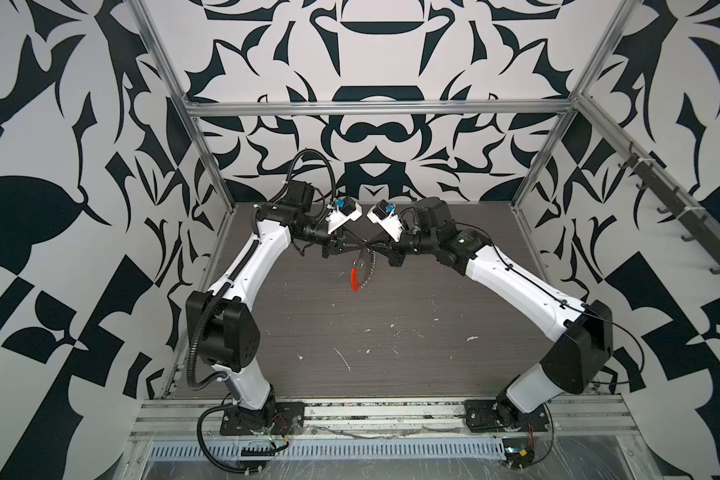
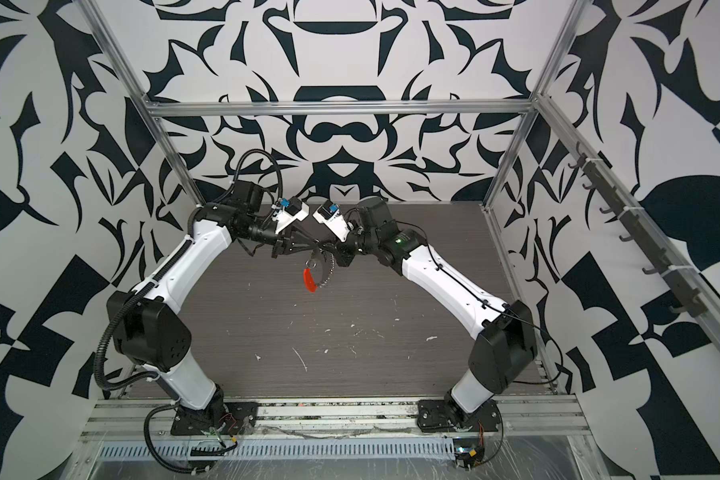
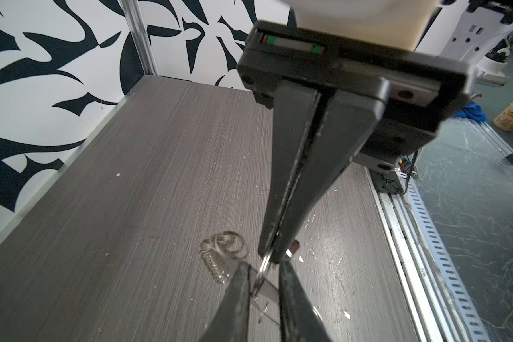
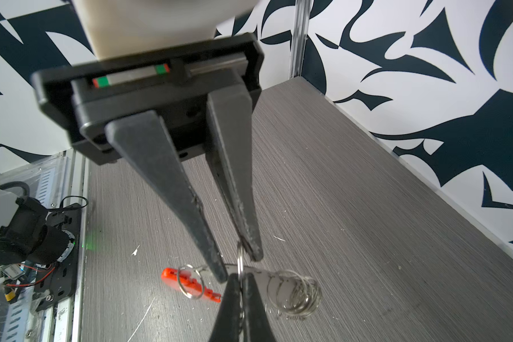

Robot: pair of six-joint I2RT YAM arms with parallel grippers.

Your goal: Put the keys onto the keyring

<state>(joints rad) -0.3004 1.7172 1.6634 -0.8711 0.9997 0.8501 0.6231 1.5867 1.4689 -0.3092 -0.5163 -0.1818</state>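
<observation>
Tabletop of grey woodgrain (white-flecked), walls patterned black-and-white; right claw clamps keyring, left claw narrow, grip unclear.

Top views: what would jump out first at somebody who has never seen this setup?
The bold black-and-white swirl pattern covering the walls on every side hits first. Next come the two white arms bent inward like an arch, left hand and right hand meeting tip to tip over the back half of the grey table. From that meeting point hangs the keyring, its orange-red piece the brightest colour in sight.
</observation>
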